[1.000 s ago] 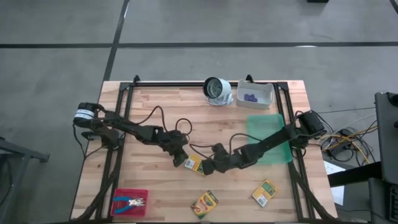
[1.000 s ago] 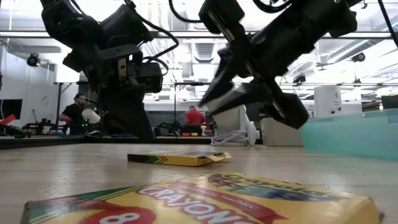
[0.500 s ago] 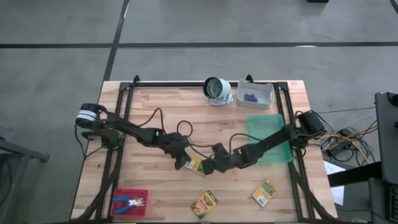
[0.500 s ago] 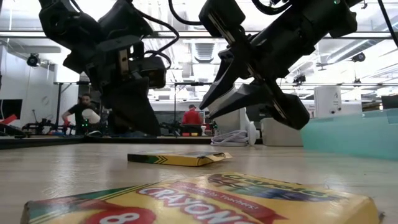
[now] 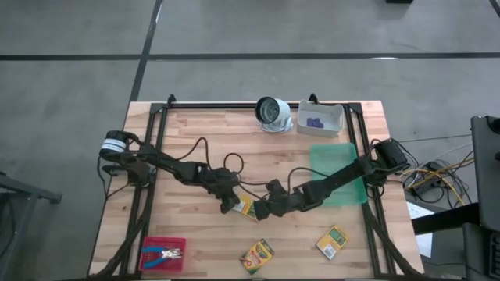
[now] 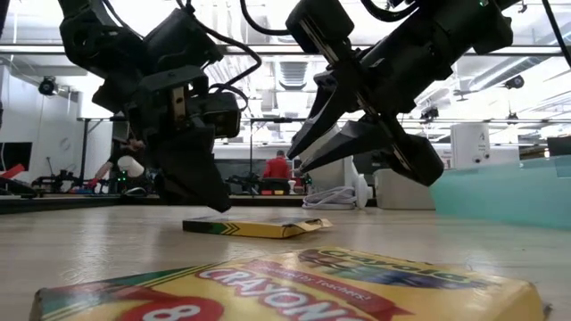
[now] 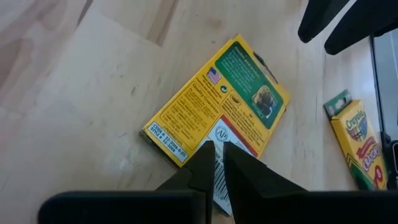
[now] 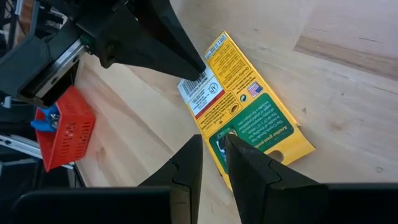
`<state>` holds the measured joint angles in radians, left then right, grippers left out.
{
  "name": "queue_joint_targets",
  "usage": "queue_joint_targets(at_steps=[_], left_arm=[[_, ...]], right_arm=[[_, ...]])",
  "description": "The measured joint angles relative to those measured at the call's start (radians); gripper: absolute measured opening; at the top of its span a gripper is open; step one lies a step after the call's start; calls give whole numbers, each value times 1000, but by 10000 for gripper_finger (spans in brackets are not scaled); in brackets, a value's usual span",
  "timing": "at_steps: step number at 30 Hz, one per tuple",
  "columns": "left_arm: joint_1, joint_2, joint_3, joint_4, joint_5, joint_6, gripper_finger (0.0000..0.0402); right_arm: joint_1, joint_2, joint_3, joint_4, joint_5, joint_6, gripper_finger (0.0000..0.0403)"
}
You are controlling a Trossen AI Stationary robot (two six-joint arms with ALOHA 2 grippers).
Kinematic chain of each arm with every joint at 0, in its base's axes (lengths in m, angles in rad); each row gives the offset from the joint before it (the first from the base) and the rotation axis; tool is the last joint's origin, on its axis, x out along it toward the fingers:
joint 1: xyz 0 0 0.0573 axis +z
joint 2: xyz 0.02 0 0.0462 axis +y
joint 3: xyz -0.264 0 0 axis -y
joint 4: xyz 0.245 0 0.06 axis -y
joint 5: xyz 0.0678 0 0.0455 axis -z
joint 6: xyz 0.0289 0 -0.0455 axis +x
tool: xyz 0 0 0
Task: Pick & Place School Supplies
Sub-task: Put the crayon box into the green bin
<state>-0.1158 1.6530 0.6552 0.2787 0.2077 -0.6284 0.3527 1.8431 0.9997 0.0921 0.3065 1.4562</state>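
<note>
Nearest the table's front edge, two crayon boxes [image 5: 257, 254] [image 5: 332, 241] lie untouched beside a red tray [image 5: 162, 254]. Mid-table, the left gripper [image 5: 230, 205] and right gripper [image 5: 261, 210], fingers nearly closed and holding nothing, meet over a third crayon box [image 5: 244, 206]. Farther back, purple pieces [image 5: 314, 122] sit in a white bin [image 5: 321, 116].

You've got a wooden table [image 5: 195, 133] w/ three crayon boxes [image 5: 244, 204] [image 5: 257, 254] [image 5: 332, 240] lying flat, a red tray [image 5: 162, 254] at the front-left corner, green bin [image 5: 337, 160] on the right, white bin [image 5: 321, 117] & a round white-grey object [image 5: 272, 113] along the back edge.
</note>
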Motion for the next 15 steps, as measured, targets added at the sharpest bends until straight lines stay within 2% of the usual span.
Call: queue_joint_targets(at_steps=[15], left_arm=[[5,-4,2,-8,-8,-36,37]], right_arm=[[0,0,0,-1,0,5,68]])
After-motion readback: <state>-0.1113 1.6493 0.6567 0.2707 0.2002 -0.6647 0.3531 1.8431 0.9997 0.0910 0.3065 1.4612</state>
